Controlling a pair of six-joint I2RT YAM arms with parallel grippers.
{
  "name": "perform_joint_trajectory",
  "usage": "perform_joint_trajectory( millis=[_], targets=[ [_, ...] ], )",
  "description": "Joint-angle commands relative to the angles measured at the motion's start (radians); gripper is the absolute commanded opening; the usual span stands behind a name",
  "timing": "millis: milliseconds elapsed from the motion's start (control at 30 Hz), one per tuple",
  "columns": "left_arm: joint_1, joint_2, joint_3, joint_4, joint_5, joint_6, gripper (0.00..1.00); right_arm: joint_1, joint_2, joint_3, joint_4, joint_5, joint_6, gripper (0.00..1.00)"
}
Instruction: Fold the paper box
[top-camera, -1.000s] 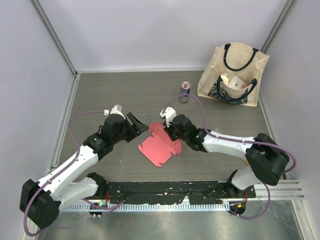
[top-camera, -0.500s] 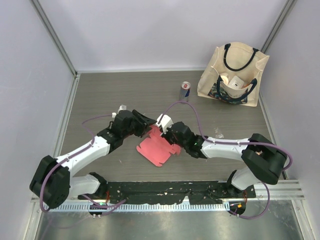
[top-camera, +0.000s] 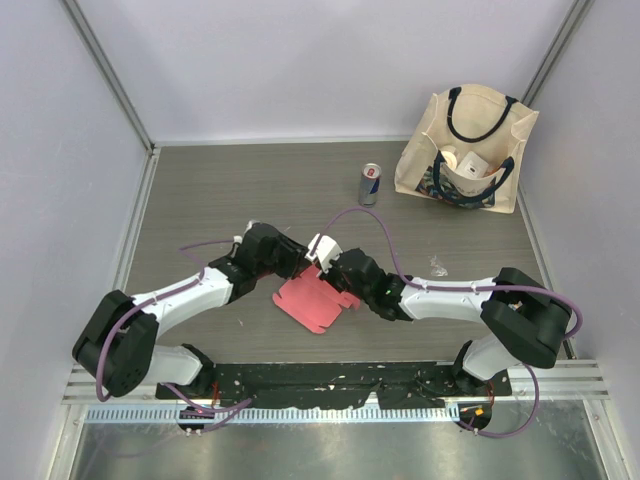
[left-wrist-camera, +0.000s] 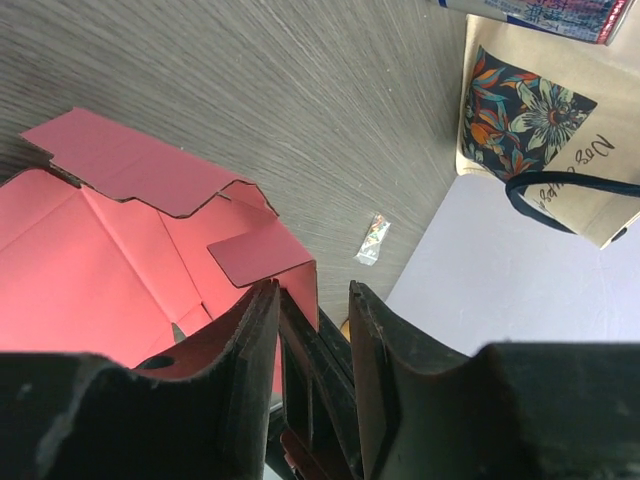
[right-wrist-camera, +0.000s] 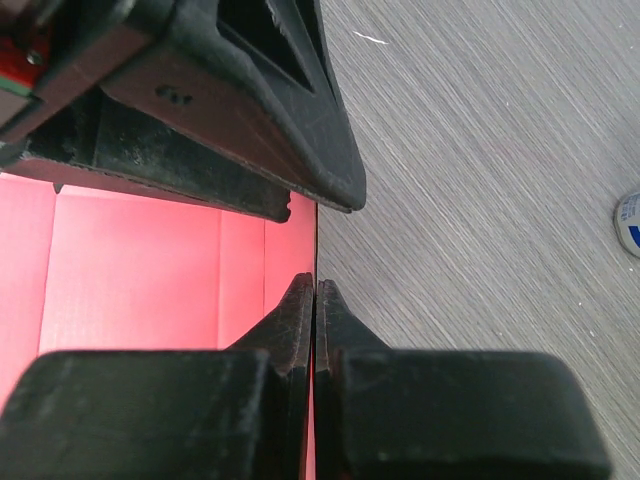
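The grey wood-grain table carries everything, and the two arms reach in from its near edge to meet near the middle: the left arm comes from the left, the right arm from the right. At the far right corner a cream tote bag with black handles stands against the wall. The paper box, a pink-red card sheet, lies mostly flat on the table just in front of where the grippers meet, its far flaps lifted off the surface (the creases show plainly in the left wrist view). The right gripper has its fingers pressed together on a raised edge of the card, pinching the thin sheet between them. The left gripper sits right beside it, its fingers a little apart; a lifted pink edge runs into the gap, but the fingers are not closed on it. A drink can stands upright well behind the grippers, left of the bag. A small crumpled wrapper lies on the table near the right arm.
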Motion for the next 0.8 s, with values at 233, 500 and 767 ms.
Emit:
perform_joint_trajectory(
  millis=[233,500,767],
  targets=[
    [-0.029,0.000,0.026,0.018,-0.077,-0.018,0.30,0.045,0.018,0.027,0.021,0.084,-0.042,0.03],
    [-0.029,-0.007,0.001,0.018,-0.092,-0.009,0.19,0.056,0.023,0.031,0.025,0.108,-0.056,0.05],
    [-0.029,-0.002,-0.008,0.032,-0.075,0.004,0.20,0.062,0.020,0.028,0.030,0.114,-0.067,0.06]
  ],
)
